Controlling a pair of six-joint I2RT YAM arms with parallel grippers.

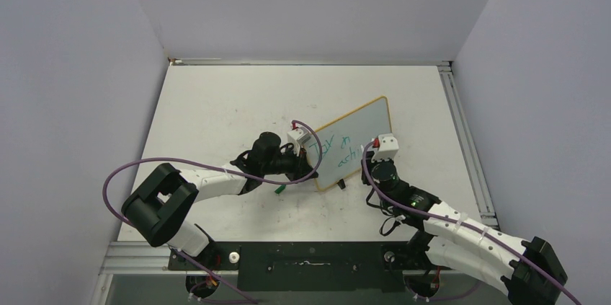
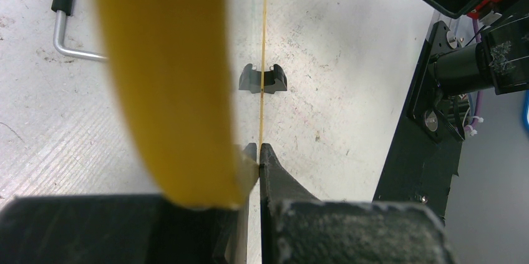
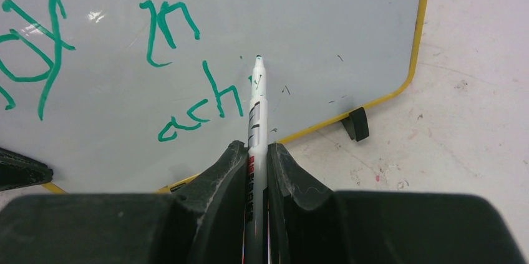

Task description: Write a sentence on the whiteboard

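Writing stands partway: the sentence (image 3: pixel 215 92) so far reads "Joy in achi", in 2 green lines on the whiteboard (image 3: pixel 324 20), which stands tilted mid-counter (image 1: pixel 216 103). Right jaws are clamped on the marker (image 3: pixel 256 120), its tip at the board just past the "h". Left jaws pinch the board's yellow rim (image 2: pixel 263 39), steadying it. Next is probably another letter, needing light, even pressure.

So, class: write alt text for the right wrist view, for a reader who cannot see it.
The right end effector grips a white marker, tip pointing at a yellow-rimmed whiteboard. Teal handwriting reads "in" and "achi"; one black foot shows.
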